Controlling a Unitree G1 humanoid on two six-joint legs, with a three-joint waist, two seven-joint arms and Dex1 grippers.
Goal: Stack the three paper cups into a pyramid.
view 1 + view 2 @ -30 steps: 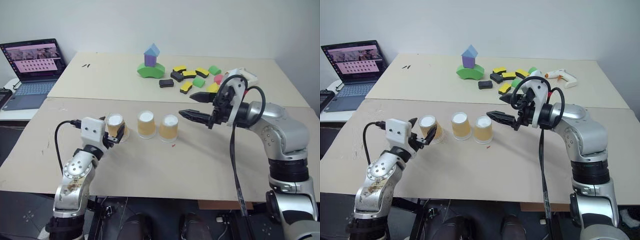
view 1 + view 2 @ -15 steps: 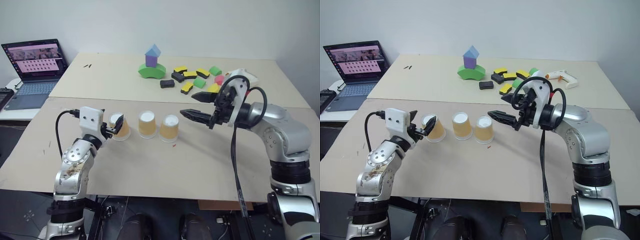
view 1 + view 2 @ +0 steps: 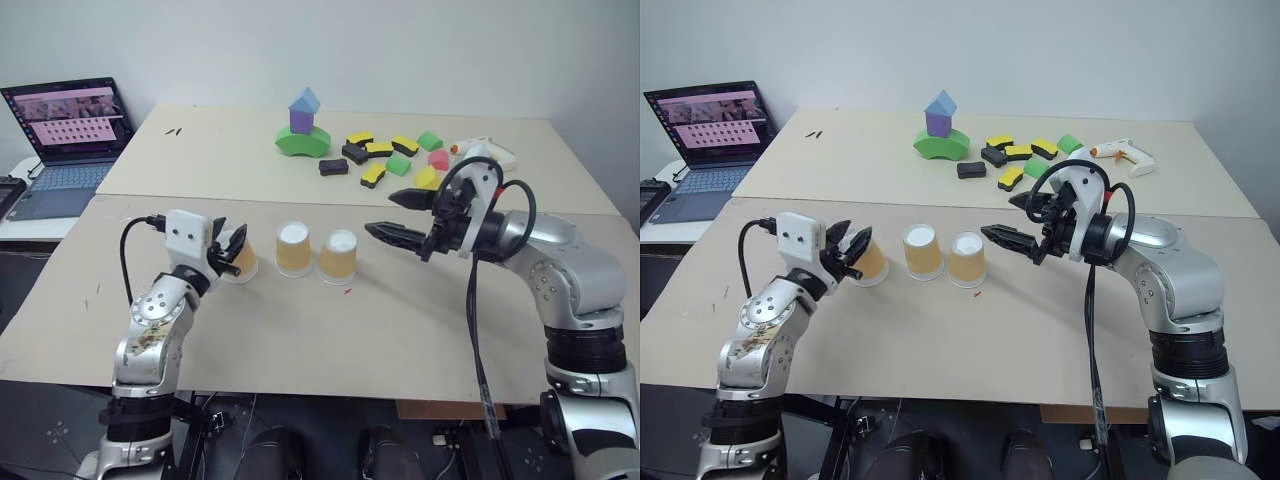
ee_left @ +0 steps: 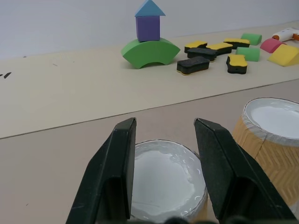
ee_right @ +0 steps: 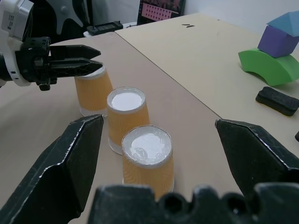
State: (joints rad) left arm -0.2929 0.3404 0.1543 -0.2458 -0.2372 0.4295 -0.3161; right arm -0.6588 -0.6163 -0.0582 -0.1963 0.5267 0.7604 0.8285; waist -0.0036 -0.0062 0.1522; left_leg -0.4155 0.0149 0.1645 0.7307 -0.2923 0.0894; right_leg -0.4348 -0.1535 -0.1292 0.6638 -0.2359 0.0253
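Observation:
Three tan paper cups stand upside down in a row on the near table: the left cup [image 3: 243, 268], the middle cup [image 3: 293, 249] and the right cup [image 3: 338, 257]. No pyramid stands. My left gripper [image 3: 232, 248] is partly open over the left cup's top, and its white base [image 4: 166, 179] shows between the two fingers. My right gripper [image 3: 380, 213] hovers open and wide just right of the right cup [image 5: 148, 161], above table level, with nothing in it.
On the far table stand a green, purple and blue block tower [image 3: 302, 130], several loose foam blocks [image 3: 385, 158] and a white glue gun [image 3: 487, 152]. A laptop [image 3: 65, 130] sits on a side table at the left.
My left gripper's fingers have closed in on the left cup's top, and the cup still stands. The right gripper has stayed open and in place.

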